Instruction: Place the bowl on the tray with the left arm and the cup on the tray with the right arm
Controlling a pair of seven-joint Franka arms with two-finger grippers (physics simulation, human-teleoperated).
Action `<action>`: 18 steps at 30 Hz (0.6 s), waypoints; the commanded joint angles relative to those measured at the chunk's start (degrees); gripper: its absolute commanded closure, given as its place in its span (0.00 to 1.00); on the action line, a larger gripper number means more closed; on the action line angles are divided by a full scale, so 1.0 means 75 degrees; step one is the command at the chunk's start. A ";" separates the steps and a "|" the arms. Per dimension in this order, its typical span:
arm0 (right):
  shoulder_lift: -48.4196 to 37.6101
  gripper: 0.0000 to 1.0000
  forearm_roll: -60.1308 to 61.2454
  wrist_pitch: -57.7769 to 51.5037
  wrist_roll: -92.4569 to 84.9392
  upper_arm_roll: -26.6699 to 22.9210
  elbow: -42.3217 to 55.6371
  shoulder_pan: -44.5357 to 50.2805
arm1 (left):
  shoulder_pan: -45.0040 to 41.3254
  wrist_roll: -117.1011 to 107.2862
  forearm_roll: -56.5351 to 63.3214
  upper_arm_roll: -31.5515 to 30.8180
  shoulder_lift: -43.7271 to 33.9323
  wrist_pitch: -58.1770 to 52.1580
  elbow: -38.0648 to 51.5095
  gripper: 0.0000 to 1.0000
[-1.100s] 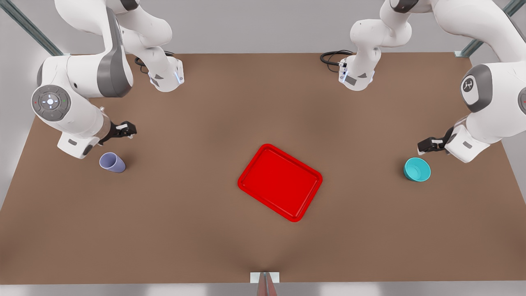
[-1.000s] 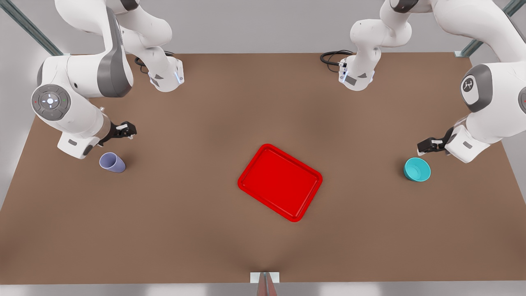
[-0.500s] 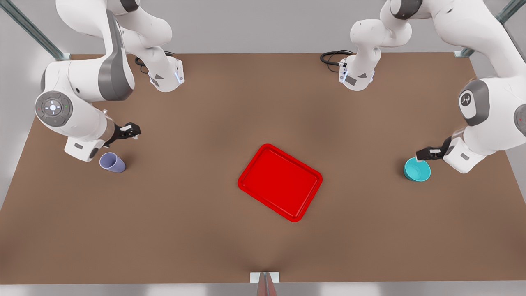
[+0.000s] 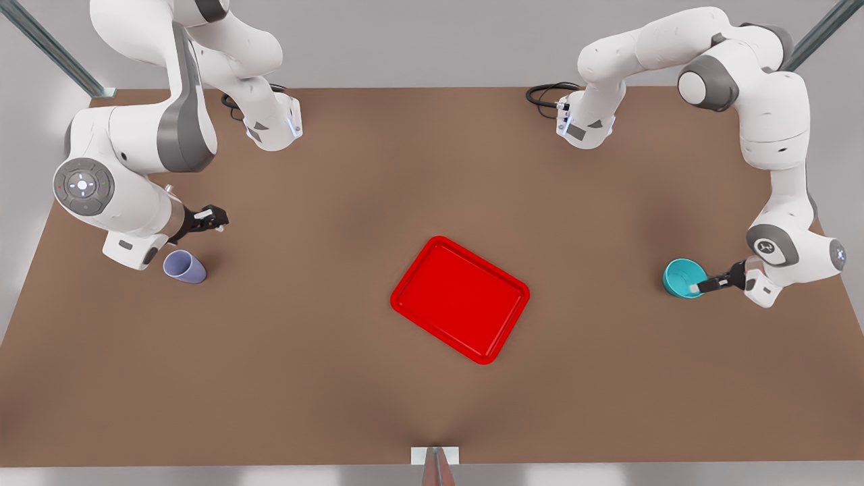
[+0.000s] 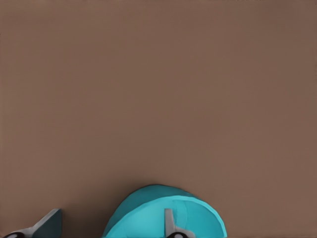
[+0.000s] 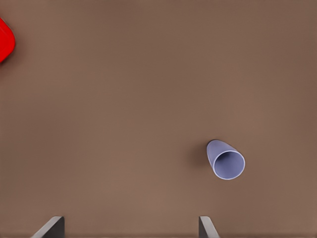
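Neither item is delivered yet: the left pincer (image 4: 698, 289) straddles the bowl's (image 4: 683, 277) rim, fingers spread and not yet clenched, while the right pincer (image 4: 214, 217) hangs released above the desk (image 4: 337, 378) near the cup (image 4: 183, 266), the tray (image 4: 460, 299) bare.

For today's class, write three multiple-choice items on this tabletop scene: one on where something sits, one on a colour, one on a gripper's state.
1. Where is the tray?
A. At the table's middle
B. Under the cup
C. Beside the bowl

2. What colour is the bowl?
A. Red
B. Teal
C. Lavender

3. How does the left gripper stand at the bowl?
A. Shut, far away
B. Open, one finger inside the rim and one outside
C. Holding the cup

Answers:
1 A: the front view shows it centred, between the cup and the bowl.
2 B: it is teal in both views.
3 B: the left wrist view shows its fingers straddling the wall.
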 commanded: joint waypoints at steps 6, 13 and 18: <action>0.0001 0.00 0.0012 0.0048 -0.0056 -0.0006 -0.0011 0.0000 | -0.0048 0.3103 -0.0029 0.0005 -0.0028 0.0353 -0.0232 0.33; 0.0024 0.00 0.0035 0.0048 -0.0068 -0.0018 -0.0011 0.0000 | -0.0153 0.2342 -0.0029 0.0006 -0.0285 -0.0139 -0.0291 0.79; 0.0048 0.00 0.0035 0.0060 -0.0056 -0.0029 -0.0011 -0.0012 | -0.2062 -0.1816 -0.0006 -0.0006 -0.1797 -0.0855 -0.0267 0.79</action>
